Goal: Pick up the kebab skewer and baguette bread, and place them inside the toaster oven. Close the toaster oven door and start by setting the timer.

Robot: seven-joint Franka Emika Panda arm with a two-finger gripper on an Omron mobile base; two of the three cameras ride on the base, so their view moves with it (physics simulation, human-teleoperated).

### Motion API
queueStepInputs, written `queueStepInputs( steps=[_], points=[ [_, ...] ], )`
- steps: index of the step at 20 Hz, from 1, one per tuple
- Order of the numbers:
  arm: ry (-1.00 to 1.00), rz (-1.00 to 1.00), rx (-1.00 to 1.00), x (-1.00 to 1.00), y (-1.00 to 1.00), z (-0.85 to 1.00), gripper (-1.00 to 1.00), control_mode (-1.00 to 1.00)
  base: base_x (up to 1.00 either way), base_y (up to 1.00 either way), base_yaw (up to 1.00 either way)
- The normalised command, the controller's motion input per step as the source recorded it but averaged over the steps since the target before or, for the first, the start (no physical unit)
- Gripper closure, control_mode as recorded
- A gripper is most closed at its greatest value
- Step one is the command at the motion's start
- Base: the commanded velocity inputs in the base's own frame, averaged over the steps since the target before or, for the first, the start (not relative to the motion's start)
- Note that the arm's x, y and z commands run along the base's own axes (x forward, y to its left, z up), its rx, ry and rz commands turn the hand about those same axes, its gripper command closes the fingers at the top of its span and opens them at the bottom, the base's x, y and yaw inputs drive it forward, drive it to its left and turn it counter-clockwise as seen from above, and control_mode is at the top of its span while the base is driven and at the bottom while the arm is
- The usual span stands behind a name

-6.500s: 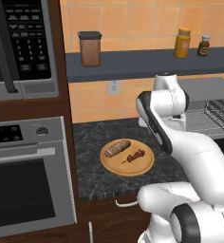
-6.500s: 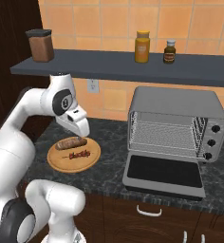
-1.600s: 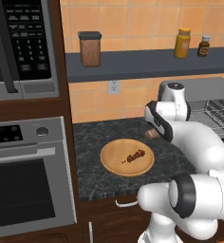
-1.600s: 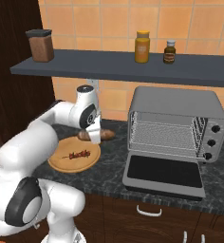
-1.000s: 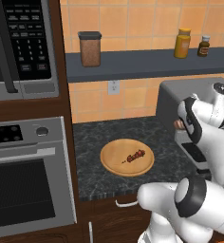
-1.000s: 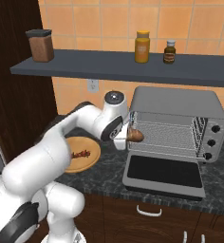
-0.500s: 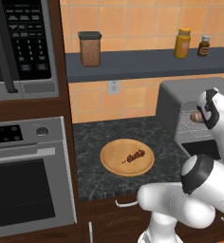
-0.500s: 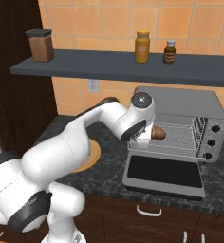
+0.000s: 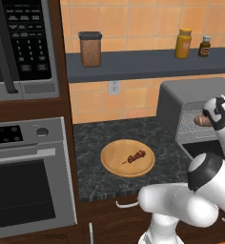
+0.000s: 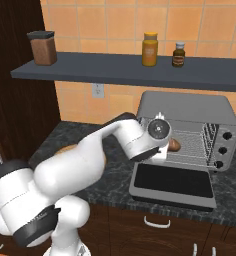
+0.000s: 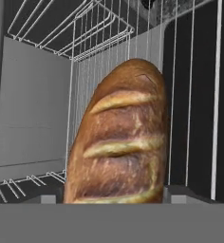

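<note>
My two-finger gripper [image 10: 166, 148] stands at the mouth of the boxy grey metal toaster oven [image 10: 190, 112] and is clamped on the short golden-brown baguette bread [image 11: 121, 137], jaws set wide on either side of the loaf. In the hand view the loaf runs from between my 2 finger tips up toward 12 o'clock, 3 pale slashes across its crust, with the wire rack [image 11: 97, 33] beyond and around it. From the right base view the free end of the baguette bread [image 10: 174, 145] pokes out at 3 o'clock of my wrist, over the front of the rack, inside the oven opening. From the left base view the same loaf [image 9: 202, 120] sits at 9 o'clock of my hand, within the oven cavity.

The dark glass toaster oven door [image 10: 172, 182] lies folded down flat at 6 o'clock of the opening, fully open. I cannot tell whether the loaf touches the rack.

The kebab skewer with dark red and brown meat chunks [image 9: 136, 157] lies on the round wooden board [image 9: 113, 157] on the dark speckled counter [image 9: 90, 143], well apart from the oven, at 9 o'clock of it in the left base view.
</note>
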Motion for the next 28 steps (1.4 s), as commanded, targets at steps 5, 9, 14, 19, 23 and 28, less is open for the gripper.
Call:
queueStepInputs(
  steps=[5,9,14,19,23,28],
  points=[
    [-0.07,0.0,0.0,0.3,-0.27,0.0,1.0,-1.0,0.0,0.0,0.0],
    [-0.02,0.0,0.0,0.34,0.0,0.0,1.0,-1.0,0.0,0.0,0.0],
    [-0.03,0.0,0.0,0.28,0.0,0.0,1.0,-1.0,0.0,0.0,0.0],
    [0.0,0.0,0.0,0.38,0.0,0.0,1.0,-1.0,0.0,0.0,0.0],
    [0.0,0.0,0.0,0.33,-0.07,0.0,1.0,-1.0,0.0,0.0,0.0],
    [0.0,0.0,0.0,0.12,-0.24,-0.04,1.0,-1.0,0.0,0.0,0.0]
  ],
)
